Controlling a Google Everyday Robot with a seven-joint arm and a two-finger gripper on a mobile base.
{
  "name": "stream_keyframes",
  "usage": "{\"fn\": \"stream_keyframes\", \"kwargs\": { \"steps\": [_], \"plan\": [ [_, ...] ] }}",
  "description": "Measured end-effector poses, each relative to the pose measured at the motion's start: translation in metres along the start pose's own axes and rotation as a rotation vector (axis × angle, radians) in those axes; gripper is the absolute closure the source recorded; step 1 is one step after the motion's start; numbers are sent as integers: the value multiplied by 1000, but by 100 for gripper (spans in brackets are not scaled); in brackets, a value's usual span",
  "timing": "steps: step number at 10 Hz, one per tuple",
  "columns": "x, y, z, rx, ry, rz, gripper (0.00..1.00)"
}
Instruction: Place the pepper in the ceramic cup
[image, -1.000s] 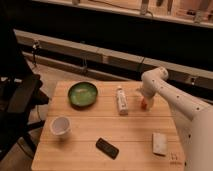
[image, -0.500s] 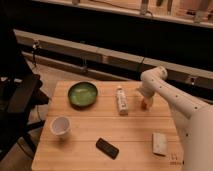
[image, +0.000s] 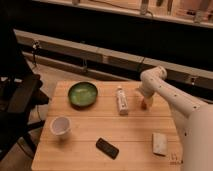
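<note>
The pepper (image: 145, 105) is a small red-orange thing on the wooden table (image: 130, 135), at its far right side, just right of the white tube. My gripper (image: 142, 101) hangs from the white arm (image: 165, 92) and points down right at the pepper, partly covering it. I cannot tell if it is touching the pepper. The ceramic cup (image: 60, 126) is a small white round cup standing upright at the table's left side, far from the gripper.
A wide green bowl (image: 83, 93) sits at the far left. A white tube (image: 121, 101) lies between the bowl and the pepper. A black phone (image: 107, 147) lies near the front. A white block (image: 160, 143) lies at the front right. A dark chair (image: 20, 95) stands left of the table.
The arm's wrist shifted slightly left and back; the gripper stays down at the pepper. The objects on the table have not moved.
</note>
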Motion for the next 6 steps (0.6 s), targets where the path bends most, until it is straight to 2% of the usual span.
{"fn": "stream_keyframes", "kwargs": {
  "steps": [2,6],
  "plan": [
    [12,9,5,-23,-5,33,20],
    [11,14,14,-72,-19,38,20]
  ]
}}
